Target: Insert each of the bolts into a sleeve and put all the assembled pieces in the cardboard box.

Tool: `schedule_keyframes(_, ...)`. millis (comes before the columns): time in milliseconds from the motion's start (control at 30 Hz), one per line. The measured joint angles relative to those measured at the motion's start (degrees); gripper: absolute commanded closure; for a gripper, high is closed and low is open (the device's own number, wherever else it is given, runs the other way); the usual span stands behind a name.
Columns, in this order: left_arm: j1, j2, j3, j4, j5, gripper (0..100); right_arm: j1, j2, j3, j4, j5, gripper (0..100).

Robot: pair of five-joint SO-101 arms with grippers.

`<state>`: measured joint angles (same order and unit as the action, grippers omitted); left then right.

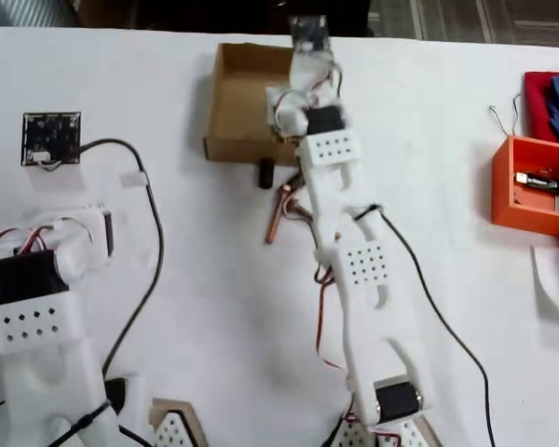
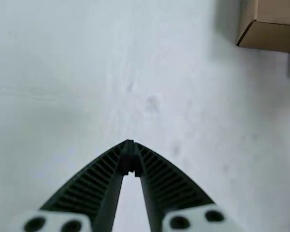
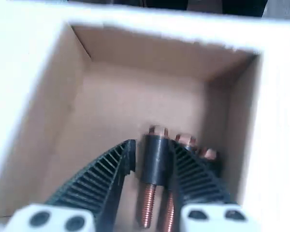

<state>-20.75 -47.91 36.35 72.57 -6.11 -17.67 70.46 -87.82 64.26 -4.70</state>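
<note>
**A:** Over to the right gripper (image 3: 152,151), which hangs inside the cardboard box (image 3: 111,92). Its jaws are parted, and an assembled piece (image 3: 156,159), a copper bolt through a black sleeve, sits between them.

**B:** One finger (image 3: 111,169) stands just clear of that sleeve, with a sliver of box floor showing in between. I'd call that an open grip, not a clamp. Two more bolt heads (image 3: 186,140) lie just beside it, against the box wall.

**A:** From above, the right arm (image 1: 354,251) stretches right across the table (image 1: 214,326) to the box (image 1: 233,102). Outside, near the box's front wall, a loose sleeve (image 1: 265,173) lies on the table.

**B:** Next to it is a bare bolt (image 1: 279,212), partly tucked under the arm.

**A:** And the left gripper (image 2: 129,145)?

**B:** Jaws closed, tips meeting, nothing between them. It hangs above bare table, with a corner of the box (image 2: 270,29) well off. An orange tray (image 1: 512,200) sits at the table's far side.
</note>
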Motion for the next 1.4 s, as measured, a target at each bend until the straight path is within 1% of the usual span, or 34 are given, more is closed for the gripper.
schedule_keyframes(67, 0.00, 0.00, 0.00, 0.00, 0.00, 97, 0.00, -3.60, -3.78, 5.63, 0.00, 89.3)
schedule_keyframes(233, 0.00, 0.00, 0.00, -2.55, 0.00, 97, 0.00, -12.66, -5.19, 19.16, 0.00, 89.3)
schedule_keyframes(367, 0.00, 0.00, 0.00, -4.75, 0.00, 97, 0.00, -15.47, -5.36, 28.48, 0.00, 89.3)
schedule_keyframes(467, 0.00, 0.00, 0.00, -5.19, 0.00, 97, 0.00, -16.18, -5.36, 34.73, -2.73, 89.3)
schedule_keyframes(533, 0.00, 0.00, 0.00, -5.19, 0.00, 97, -0.35, -16.18, -4.92, 35.60, -4.57, 89.3)
schedule_keyframes(667, 0.00, 0.00, 0.00, -5.19, 0.00, 97, -2.37, -16.18, 0.44, 35.78, -7.03, 89.3)
schedule_keyframes(900, 0.00, 0.00, 0.09, -5.19, 0.00, 97, -8.70, -24.53, 19.69, 35.78, -8.44, 89.3)
schedule_keyframes(1067, -0.09, 0.00, 4.22, -8.00, 0.00, 97, -8.97, -26.55, 29.54, 35.78, -13.01, 89.3)
schedule_keyframes(1167, 0.00, 0.00, 7.12, -10.46, 0.00, 97, -9.32, -24.70, 30.07, 34.99, -13.63, 89.0)
schedule_keyframes(1267, -0.09, 0.00, 7.30, -11.08, 0.00, 97, -9.41, -21.01, 29.89, 32.79, -13.63, 89.0)
schedule_keyframes(1400, 0.00, 0.00, 7.47, -11.16, 0.00, 97, -9.23, -16.79, 25.49, 31.12, -10.90, 88.9)
